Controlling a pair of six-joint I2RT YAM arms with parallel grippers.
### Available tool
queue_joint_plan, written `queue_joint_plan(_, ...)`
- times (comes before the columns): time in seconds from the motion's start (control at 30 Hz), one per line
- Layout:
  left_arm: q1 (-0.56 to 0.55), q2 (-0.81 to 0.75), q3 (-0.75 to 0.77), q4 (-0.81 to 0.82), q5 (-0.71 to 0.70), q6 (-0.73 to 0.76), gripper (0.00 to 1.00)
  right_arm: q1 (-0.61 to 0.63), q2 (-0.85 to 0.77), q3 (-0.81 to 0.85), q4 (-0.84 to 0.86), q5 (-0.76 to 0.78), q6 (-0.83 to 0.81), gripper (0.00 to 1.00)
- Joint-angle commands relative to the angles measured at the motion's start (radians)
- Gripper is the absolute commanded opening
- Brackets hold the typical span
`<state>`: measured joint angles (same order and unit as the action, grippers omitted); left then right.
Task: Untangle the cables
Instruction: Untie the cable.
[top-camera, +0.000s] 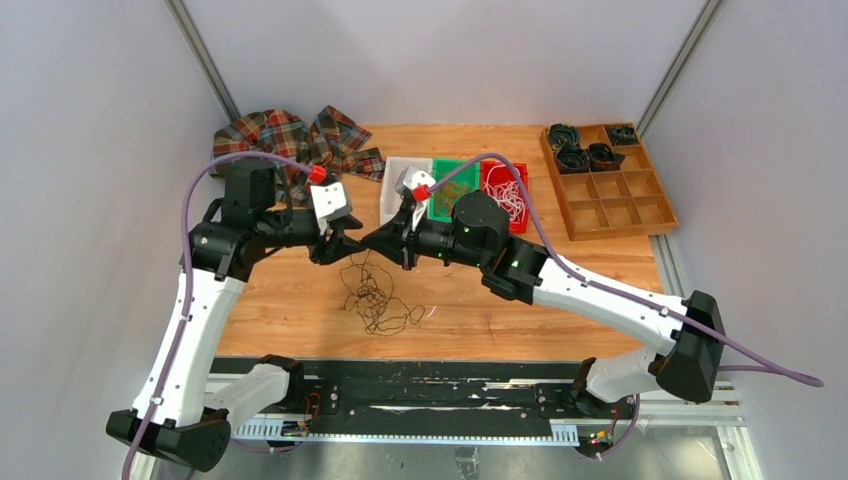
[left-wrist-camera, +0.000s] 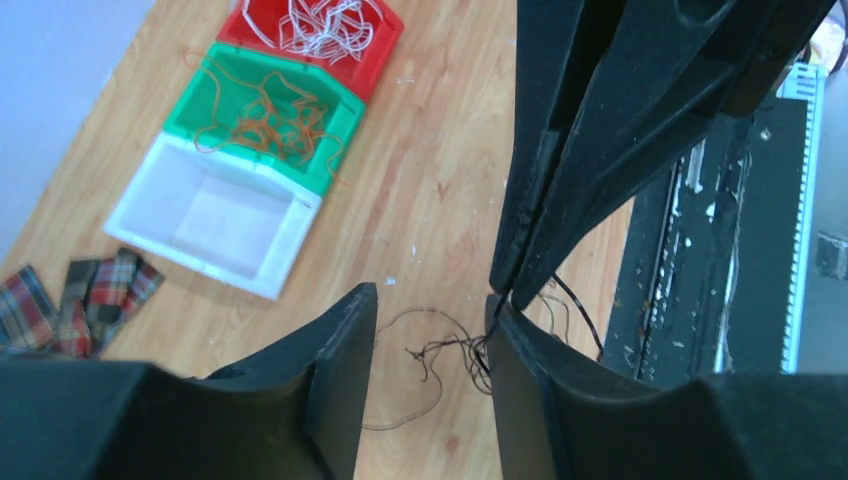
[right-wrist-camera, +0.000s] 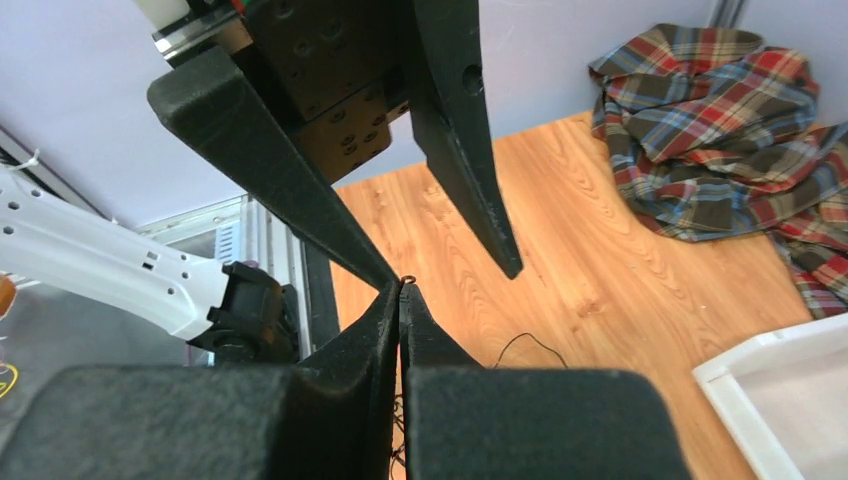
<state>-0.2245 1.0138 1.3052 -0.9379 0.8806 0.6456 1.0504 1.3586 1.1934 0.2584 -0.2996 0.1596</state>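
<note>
- Left gripper (left-wrist-camera: 430, 298) hangs with its fingers apart, gripping nothing. The right gripper (right-wrist-camera: 402, 290) is pinched tight on a strand of the black cables (top-camera: 378, 300). How far along is it?
- Partway, I'd judge. White cables (left-wrist-camera: 320, 25) lie in the red bin (left-wrist-camera: 385, 50) and orange cables (left-wrist-camera: 265, 115) in the green bin (left-wrist-camera: 190, 120), both far middle. The black ones are a loose knot on the table (top-camera: 280, 310), near middle, below both grippers. The white bin (left-wrist-camera: 195, 258) holds none.
- Anything in the way?
- The grippers crowd each other, tip to tip. The plaid cloth (top-camera: 290, 140) lies far left and the wooden tray (top-camera: 640, 212) of dark rolls (top-camera: 575, 155) far right, both well apart from the knot.
</note>
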Motion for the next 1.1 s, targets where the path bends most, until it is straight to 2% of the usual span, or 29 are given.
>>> queue_joint_plan(0.0, 0.002, -0.024, -0.019, 0.029, 0.059, -0.037, 0.44, 0.027, 0.022, 0.037, 0.04, -0.042, 0.027, 0.01)
queue_joint_plan(0.17, 0.002, -0.053, -0.063, 0.03, 0.079, -0.037, 0.09, 0.034, 0.026, 0.032, 0.063, -0.027, 0.051, 0.01)
queue_joint_plan(0.23, 0.002, -0.059, -0.067, 0.028, 0.051, -0.035, 0.01, 0.034, 0.013, 0.005, 0.082, 0.015, 0.068, 0.03)
queue_joint_plan(0.3, 0.003, -0.06, -0.056, 0.027, 0.02, -0.044, 0.01, 0.034, 0.0, -0.034, 0.115, 0.069, 0.075, 0.17)
queue_joint_plan(0.33, 0.002, -0.06, -0.049, 0.029, -0.004, -0.054, 0.01, 0.039, -0.006, -0.051, 0.118, 0.128, 0.071, 0.32)
queue_joint_plan(0.37, 0.001, -0.06, -0.044, 0.044, -0.04, -0.085, 0.01, 0.048, -0.011, -0.065, 0.112, 0.207, 0.058, 0.4)
queue_joint_plan(0.47, -0.004, -0.064, -0.028, 0.101, -0.195, -0.212, 0.01, 0.086, -0.015, -0.082, 0.075, 0.423, 0.004, 0.49)
queue_joint_plan(0.57, -0.014, -0.066, -0.007, 0.112, -0.368, -0.319, 0.01, 0.124, -0.021, -0.108, 0.122, 0.523, -0.018, 0.56)
queue_joint_plan(0.7, -0.016, -0.09, -0.004, 0.129, -0.46, -0.353, 0.0, 0.171, -0.006, -0.132, 0.205, 0.553, -0.048, 0.61)
queue_joint_plan(0.97, -0.022, -0.104, -0.001, 0.142, -0.518, -0.37, 0.0, 0.216, 0.13, -0.011, 0.24, 0.495, -0.08, 0.62)
queue_joint_plan(1.07, -0.022, -0.106, 0.008, 0.142, -0.515, -0.376, 0.01, 0.217, 0.18, 0.029, 0.243, 0.52, -0.079, 0.62)
